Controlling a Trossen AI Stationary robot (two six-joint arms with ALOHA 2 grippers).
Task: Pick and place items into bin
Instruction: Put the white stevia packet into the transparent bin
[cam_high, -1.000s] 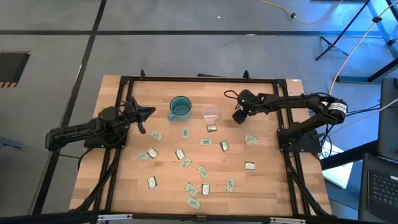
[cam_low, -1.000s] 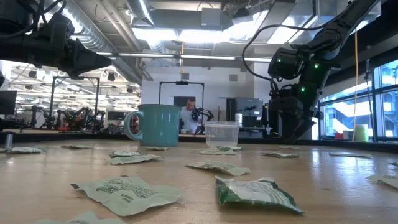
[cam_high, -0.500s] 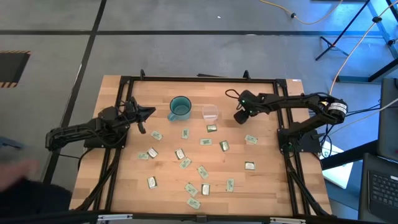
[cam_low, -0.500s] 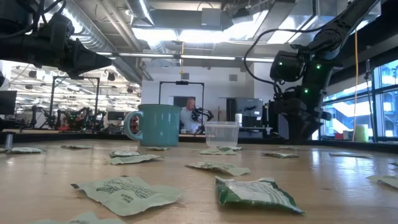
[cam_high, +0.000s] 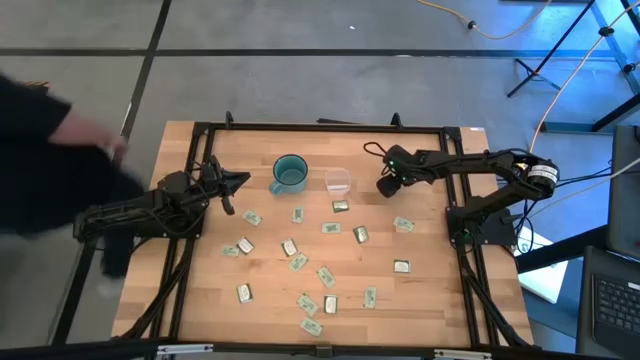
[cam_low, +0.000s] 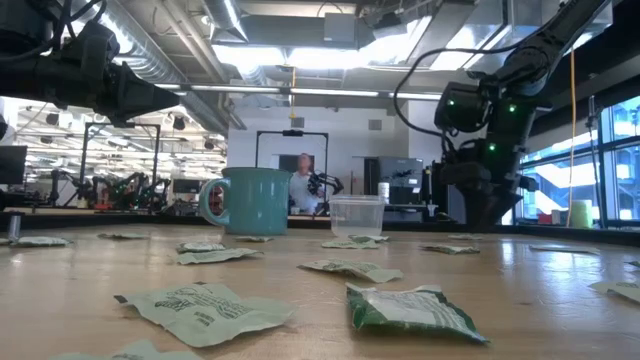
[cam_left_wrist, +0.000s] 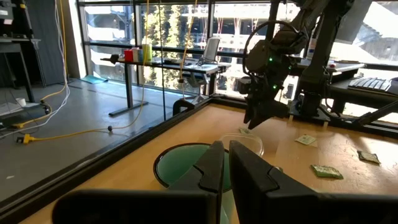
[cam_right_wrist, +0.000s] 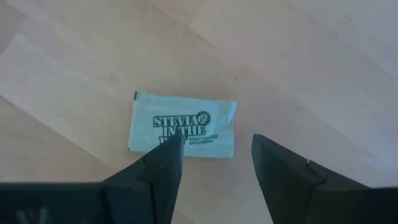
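Several small pale green and shiny packets (cam_high: 297, 262) lie flat across the wooden table (cam_high: 430, 300). The clear cup (cam_high: 338, 181) stands beside a teal mug (cam_high: 290, 173) near the far edge. My right gripper (cam_high: 383, 188) hangs open just right of the cup, pointing steeply down. In its wrist view a pale green packet (cam_right_wrist: 183, 127) lies flat under the open right gripper (cam_right_wrist: 214, 146), untouched. My left gripper (cam_high: 240, 182) is shut and empty, held level left of the mug (cam_left_wrist: 180, 163).
A black frame (cam_high: 320, 127) runs along the table's edges. A person in dark clothes (cam_high: 50, 150) is beside the table's left side, over the left arm's base. More packets (cam_low: 205, 312) lie near the front edge. Bare wood lies at the far right.
My right gripper has turned a little about its wrist while staying in the same place above the table. A person has come into the high view at the table's left side.
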